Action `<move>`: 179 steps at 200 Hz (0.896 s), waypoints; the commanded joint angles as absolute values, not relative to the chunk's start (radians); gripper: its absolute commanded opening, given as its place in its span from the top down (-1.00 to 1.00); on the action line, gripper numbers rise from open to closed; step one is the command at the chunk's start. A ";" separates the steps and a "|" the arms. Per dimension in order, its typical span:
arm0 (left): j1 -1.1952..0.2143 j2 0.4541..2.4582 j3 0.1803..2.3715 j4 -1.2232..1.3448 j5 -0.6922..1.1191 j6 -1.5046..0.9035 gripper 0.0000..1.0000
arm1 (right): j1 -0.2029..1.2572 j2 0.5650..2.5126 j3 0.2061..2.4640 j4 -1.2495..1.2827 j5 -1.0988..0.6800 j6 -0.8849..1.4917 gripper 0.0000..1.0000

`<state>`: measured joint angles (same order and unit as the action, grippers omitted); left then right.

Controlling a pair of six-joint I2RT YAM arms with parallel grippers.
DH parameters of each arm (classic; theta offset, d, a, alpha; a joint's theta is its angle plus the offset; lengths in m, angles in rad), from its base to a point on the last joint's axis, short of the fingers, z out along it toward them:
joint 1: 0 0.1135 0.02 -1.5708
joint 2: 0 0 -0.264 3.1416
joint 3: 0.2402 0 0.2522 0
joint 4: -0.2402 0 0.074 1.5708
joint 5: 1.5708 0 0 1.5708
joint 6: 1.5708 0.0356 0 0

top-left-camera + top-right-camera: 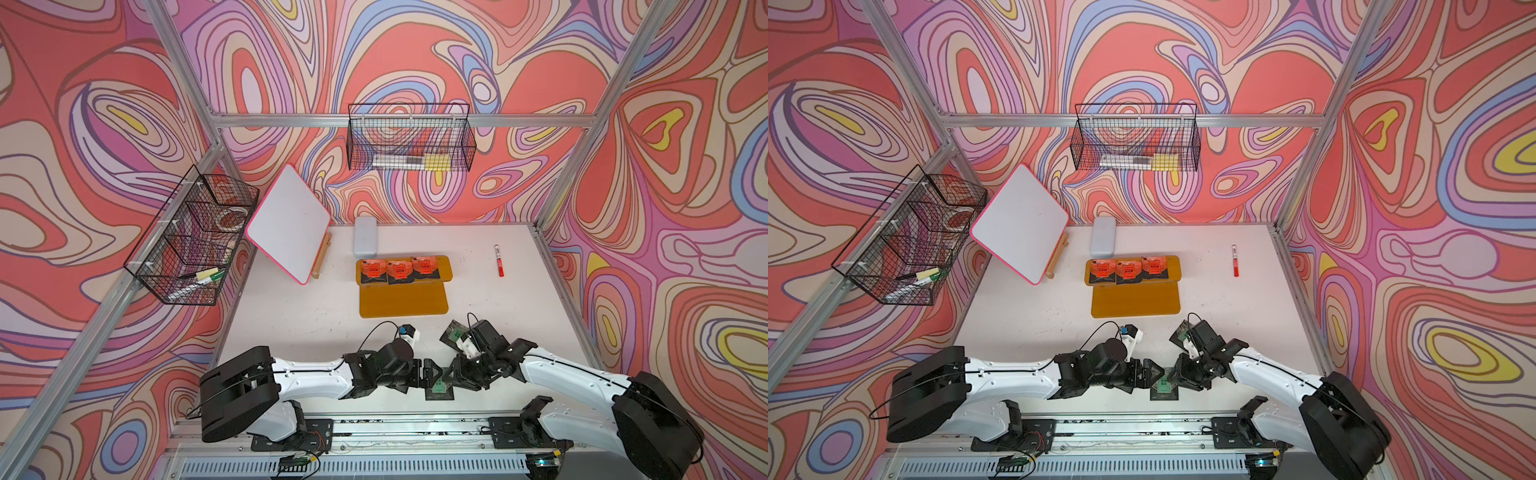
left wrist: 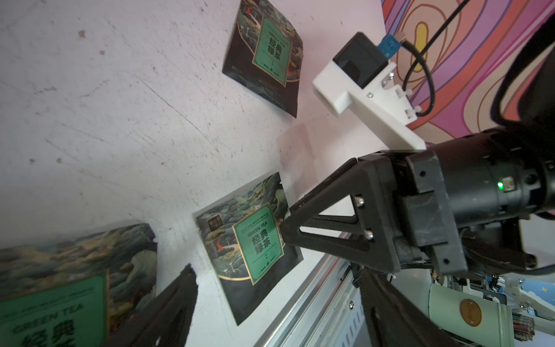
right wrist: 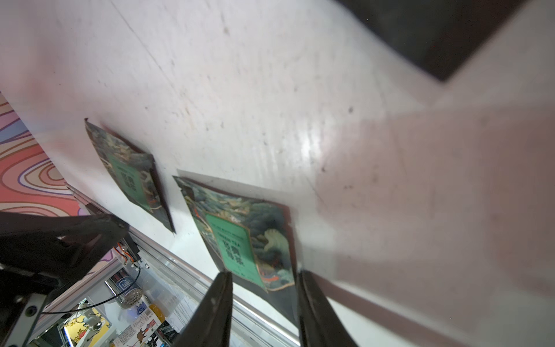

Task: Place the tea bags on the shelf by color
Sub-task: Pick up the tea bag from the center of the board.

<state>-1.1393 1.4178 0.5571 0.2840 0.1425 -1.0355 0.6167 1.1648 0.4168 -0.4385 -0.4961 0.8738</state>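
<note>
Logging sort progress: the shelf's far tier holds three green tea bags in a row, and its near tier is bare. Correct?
No. Those three tea bags are orange-red, not green, as both top views show; the shelf's near tier is bare.

glossy printed tea bags (image 2: 255, 240) on a scuffed matt white table (image 2: 120, 105), smooth wooden shelf (image 1: 403, 300), metal wire basket (image 1: 374, 141).

Mustard shelf (image 1: 403, 300), orange-red tea bags (image 1: 400, 270)

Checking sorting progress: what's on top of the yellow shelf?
Three orange-red tea bags sit in a row on the upper tier of the shelf; its lower tier holds nothing. The surface beneath the bags is hidden.
</note>
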 commanded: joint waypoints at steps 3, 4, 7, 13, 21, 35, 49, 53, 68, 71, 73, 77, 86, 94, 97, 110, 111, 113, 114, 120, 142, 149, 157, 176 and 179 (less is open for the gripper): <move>-1.144 1.394 0.536 0.277 0.127 -1.048 -0.73 | 0.645 1.178 0.402 -0.342 -0.497 0.927 0.27; -1.144 1.393 0.536 0.278 0.127 -1.049 -0.73 | 0.646 1.179 0.402 -0.340 -0.497 0.929 0.27; -1.144 1.393 0.533 0.278 0.125 -1.050 -0.73 | 0.649 1.180 0.402 -0.337 -0.496 0.931 0.27; -1.144 1.392 0.531 0.278 0.126 -1.050 -0.70 | 0.653 1.183 0.400 -0.330 -0.490 0.933 0.27; -1.144 1.392 0.528 0.281 0.128 -1.051 -0.68 | 0.659 1.189 0.401 -0.323 -0.483 0.936 0.27; -1.144 1.399 0.526 0.288 0.135 -1.051 -0.68 | 0.665 1.201 0.402 -0.311 -0.479 0.938 0.27; -1.145 1.410 0.526 0.304 0.147 -1.051 -0.64 | 0.672 1.211 0.403 -0.298 -0.477 0.944 0.28; -1.146 1.413 0.526 0.309 0.151 -1.051 -0.64 | 0.673 1.213 0.403 -0.296 -0.476 0.946 0.29; -1.150 1.423 0.526 0.325 0.158 -1.050 -0.62 | 0.675 1.214 0.405 -0.298 -0.466 0.950 0.29; -1.150 1.423 0.526 0.325 0.158 -1.051 -0.62 | 0.675 1.213 0.405 -0.298 -0.464 0.951 0.29; -1.152 1.422 0.526 0.325 0.157 -1.050 -0.61 | 0.675 1.213 0.405 -0.299 -0.461 0.951 0.29; -1.153 1.425 0.526 0.325 0.157 -1.050 -0.60 | 0.675 1.211 0.404 -0.300 -0.458 0.952 0.29; -1.155 1.427 0.526 0.324 0.159 -1.048 -0.57 | 0.675 1.208 0.405 -0.306 -0.450 0.951 0.30; -1.157 1.430 0.526 0.321 0.161 -1.046 -0.55 | 0.675 1.204 0.405 -0.316 -0.443 0.952 0.31; -1.157 1.431 0.526 0.319 0.161 -1.046 -0.54 | 0.675 1.202 0.407 -0.320 -0.440 0.953 0.31; -1.161 1.433 0.526 0.315 0.160 -1.043 -0.54 | 0.675 1.194 0.407 -0.339 -0.423 0.954 0.32; -1.161 1.433 0.526 0.314 0.160 -1.043 -0.54 | 0.675 1.193 0.407 -0.340 -0.422 0.954 0.32; -1.162 1.432 0.526 0.312 0.160 -1.043 -0.52 | 0.675 1.191 0.407 -0.343 -0.420 0.953 0.32; -1.163 1.432 0.526 0.312 0.161 -1.042 -0.51 | 0.675 1.191 0.407 -0.343 -0.419 0.954 0.32; -1.163 1.431 0.495 0.306 0.157 -1.041 -0.48 | 0.675 1.186 0.407 -0.350 -0.412 0.956 0.33; -1.164 1.430 0.486 0.292 0.148 -1.042 -0.44 | 0.675 1.163 0.405 -0.366 -0.393 0.963 0.35; -1.164 1.429 0.483 0.297 0.148 -1.043 -0.39 | 0.675 1.154 0.404 -0.370 -0.389 0.966 0.35; -1.165 1.430 0.483 0.300 0.147 -1.043 -0.36 | 0.675 1.144 0.402 -0.377 -0.383 0.966 0.35; -1.167 1.442 0.483 0.312 0.149 -1.044 -0.27 | 0.675 1.132 0.396 -0.380 -0.380 0.964 0.36; -1.167 1.445 0.483 0.315 0.151 -1.045 -0.25 | 0.675 1.132 0.396 -0.380 -0.380 0.965 0.36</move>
<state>-1.1591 1.4246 0.4870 0.3023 0.1543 -1.0477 0.6693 1.1519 0.4103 -0.3580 -0.4107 0.9577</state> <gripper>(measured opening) 0.658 0.322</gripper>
